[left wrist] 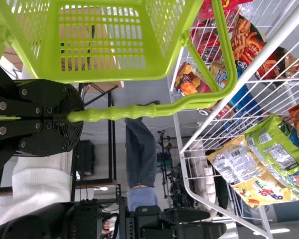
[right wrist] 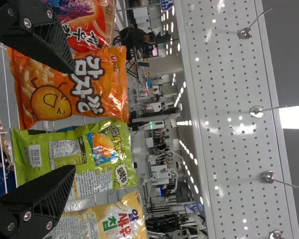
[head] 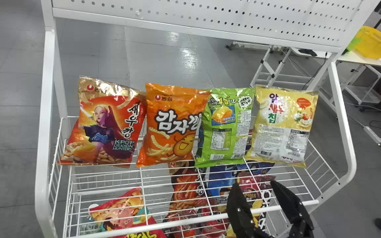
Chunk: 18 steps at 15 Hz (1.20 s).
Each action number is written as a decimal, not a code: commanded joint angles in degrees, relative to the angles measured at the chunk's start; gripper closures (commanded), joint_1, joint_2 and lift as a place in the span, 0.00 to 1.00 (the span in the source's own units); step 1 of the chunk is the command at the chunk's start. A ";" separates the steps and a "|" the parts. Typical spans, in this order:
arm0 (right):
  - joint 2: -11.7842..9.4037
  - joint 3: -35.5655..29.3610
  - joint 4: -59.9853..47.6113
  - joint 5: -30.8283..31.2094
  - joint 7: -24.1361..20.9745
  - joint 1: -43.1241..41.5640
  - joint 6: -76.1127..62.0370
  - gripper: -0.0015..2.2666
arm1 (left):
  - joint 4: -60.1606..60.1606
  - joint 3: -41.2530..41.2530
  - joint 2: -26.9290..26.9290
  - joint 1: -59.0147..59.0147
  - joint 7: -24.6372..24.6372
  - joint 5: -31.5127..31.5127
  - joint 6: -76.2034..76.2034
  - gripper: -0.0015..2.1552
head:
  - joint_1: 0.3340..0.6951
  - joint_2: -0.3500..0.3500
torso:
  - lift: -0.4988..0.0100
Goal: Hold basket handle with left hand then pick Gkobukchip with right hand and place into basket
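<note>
Lime-green plastic forms the basket (left wrist: 112, 78) at the left, beside the rack, and the left gripper (left wrist: 74, 116) is clamped on its ribbed handle (left wrist: 144, 110), both fingers pressed to the grip.

Going rightwards along the upper tier of the white wire rack (head: 46, 125), a red-and-gold bag (head: 106, 125) comes first, upright and leaning slightly back. An orange bag (head: 174, 129) follows, then a green bag (head: 225, 132), which appears to be the Gkobukchip, then a yellow bag (head: 281, 129). The green bag stands upright between its orange and yellow neighbours, its left edge up against the orange one.

The right gripper (head: 255, 183) has its fingers spread wide, with nothing between them. In the head view its tips sit below and to the right of the green bag, apart from it, near the front rail. In the right wrist view the green bag lies beyond the claw, partly in line with the gap; one finger passes in front of the orange bag, the other in front of the green one.

More bags lie on the lower tier: a red one (head: 122, 211) at left, a blue one (head: 219, 180) further right. At the far right, behind, a yellow basket (head: 372, 43) rests on a table (head: 346, 57).
</note>
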 commanded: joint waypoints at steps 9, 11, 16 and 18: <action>0.09 -0.09 0.09 0.26 -0.18 -0.69 0.53 0.06 | 0.24 0.01 -0.15 -0.27 -0.27 0.00 0.07 0.77 | 1.00 0.00 | 0.92; 0.53 -0.18 0.53 0.88 -0.71 -4.20 5.45 0.06 | 0.33 0.01 -0.15 -0.27 -0.44 0.00 0.07 0.77 | 1.00 0.00 | 0.92; 2.11 -2.55 1.93 1.32 -0.71 -15.45 23.73 0.06 | 0.59 0.36 -0.15 0.09 -0.79 -0.09 0.07 0.77 | 1.00 0.00 | 0.92; 2.20 -3.87 3.52 1.32 -0.62 -19.15 27.25 0.06 | 0.76 0.36 -0.15 -0.35 -0.79 -0.18 0.07 0.77 | 1.00 0.00 | 0.92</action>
